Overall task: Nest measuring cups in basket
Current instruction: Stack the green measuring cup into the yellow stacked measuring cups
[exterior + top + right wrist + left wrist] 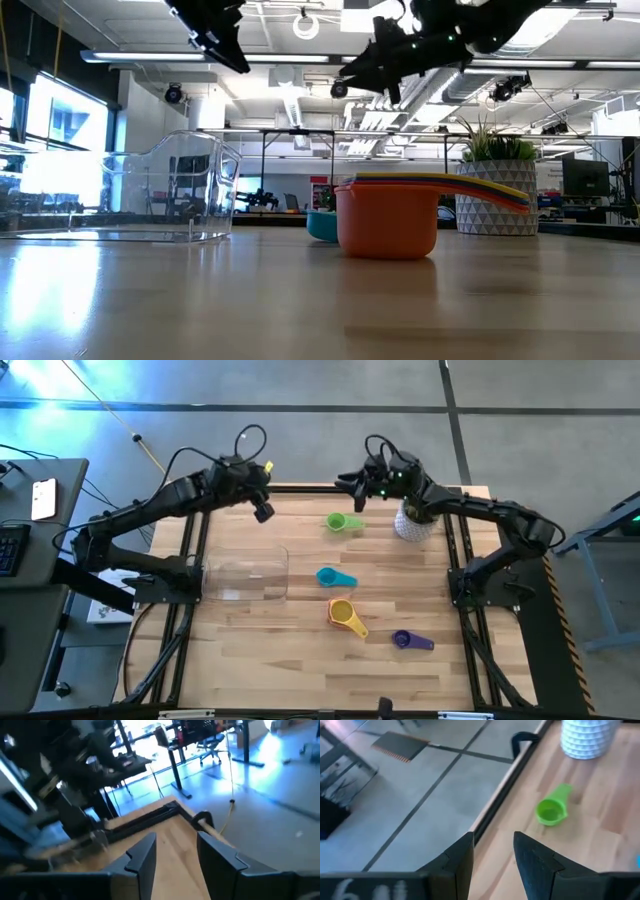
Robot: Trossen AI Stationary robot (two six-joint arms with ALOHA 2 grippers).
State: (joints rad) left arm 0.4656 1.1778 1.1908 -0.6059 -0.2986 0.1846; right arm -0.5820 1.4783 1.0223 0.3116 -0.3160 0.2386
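Observation:
Both grippers hover empty and open above the table's far edge. My left gripper (263,511) (493,854) is at the far left, and my right gripper (349,487) (175,854) is at the far middle. The green cup (345,522) (552,810) lies on the wood between them, below the right gripper. The cyan cup (335,577), a nested stack with yellow on top and orange outside (346,617) (386,215) and the purple cup (411,641) sit mid-table. The stack's handles (490,190) show yellow, red and blue layers. The clear basket (245,573) (170,190) stands on the left.
A white patterned pot with a green plant (414,520) (497,200) (585,737) stands at the far right, close under my right arm. Black frame rails (190,560) run along the table's left and right sides. Bare wood lies toward the near edge (300,680).

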